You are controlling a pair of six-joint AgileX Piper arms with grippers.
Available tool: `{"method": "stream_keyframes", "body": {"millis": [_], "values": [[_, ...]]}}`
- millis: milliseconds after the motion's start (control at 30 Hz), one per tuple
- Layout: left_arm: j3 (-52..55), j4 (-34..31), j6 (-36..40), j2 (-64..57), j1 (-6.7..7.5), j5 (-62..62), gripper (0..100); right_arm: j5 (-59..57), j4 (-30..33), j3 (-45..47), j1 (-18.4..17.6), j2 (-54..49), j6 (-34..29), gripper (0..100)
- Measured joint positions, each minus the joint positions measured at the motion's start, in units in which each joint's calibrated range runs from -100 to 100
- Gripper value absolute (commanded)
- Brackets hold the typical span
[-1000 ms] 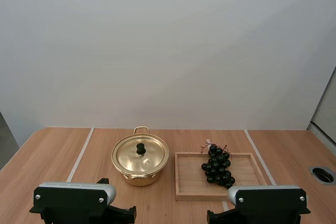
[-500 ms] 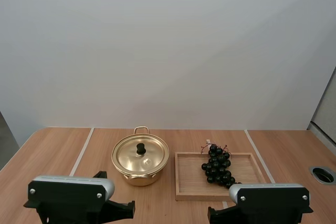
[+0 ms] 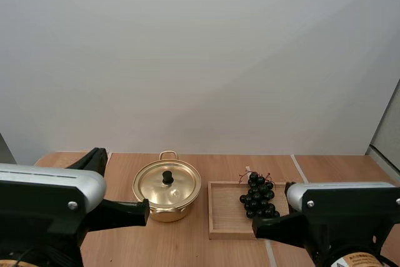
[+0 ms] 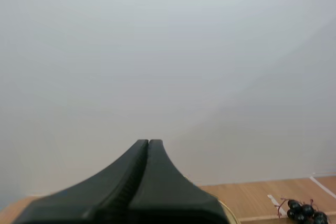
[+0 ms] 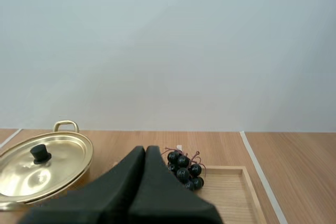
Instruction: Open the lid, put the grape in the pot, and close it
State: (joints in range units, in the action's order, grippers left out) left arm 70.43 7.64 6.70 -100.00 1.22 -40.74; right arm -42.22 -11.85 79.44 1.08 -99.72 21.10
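Left gripper (image 4: 148, 142) fingers pressed together, nothing held; right gripper (image 5: 145, 149) same. I read both as poised short of any reach. Lid (image 3: 167, 184) sits on pot (image 3: 166, 207) ahead of left gripper, knob up for pinching. Grapes (image 3: 258, 197) lie in wooden tray (image 3: 224, 218) just beyond right gripper. Wood table (image 3: 187, 242), white stripes; plain pale wall (image 3: 200, 60) behind.

A light wooden table (image 3: 225, 162) runs across the bottom of the frame, marked with thin white lines (image 3: 299, 168) running front to back. Two things stand on it near bottom centre, side by side: a gold pot (image 3: 167, 187) on the left and a shallow wooden tray (image 3: 220, 207) on the right.
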Motion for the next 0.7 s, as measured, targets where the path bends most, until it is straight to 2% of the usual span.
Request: {"method": "stream_keyframes", "body": {"millis": [233, 300, 367, 467, 600, 633, 700], "values": [[-0.72, 0.0, 0.0, 0.0, 0.0, -1.49, 0, -0.57, -1.53, -1.7, 0.0, 0.0, -0.07, 2], [-0.82, 0.0, 0.0, 0.63, 0.0, -2.38, 2, -1.24, -1.53, -1.86, 0.0, 0.62, -0.07, 26], [-1.12, 0.0, 0.0, 2.67, 0.0, -2.99, 10, -1.82, -1.53, -2.13, 0.0, 2.88, -0.07, 59], [-2.36, -0.13, 0.0, 6.95, 0.0, -5.13, 28, -3.92, -1.65, -2.73, 0.0, 7.13, -0.07, 100], [-5.66, -0.38, 0.0, 13.89, 0.0, -9.0, 63, -8.32, -1.65, -6.37, 0.0, 13.84, -0.07, 100], [-7.25, -0.52, 0.0, 17.62, 0.0, -10.77, 77, -9.94, -1.53, -7.93, 0.0, 16.54, -0.07, 100], [-9.0, -0.52, -0.1, 21.92, 0.0, -11.7, 97, -12.71, -1.07, -10.11, 0.0, 19.98, -0.07, 100]]}}
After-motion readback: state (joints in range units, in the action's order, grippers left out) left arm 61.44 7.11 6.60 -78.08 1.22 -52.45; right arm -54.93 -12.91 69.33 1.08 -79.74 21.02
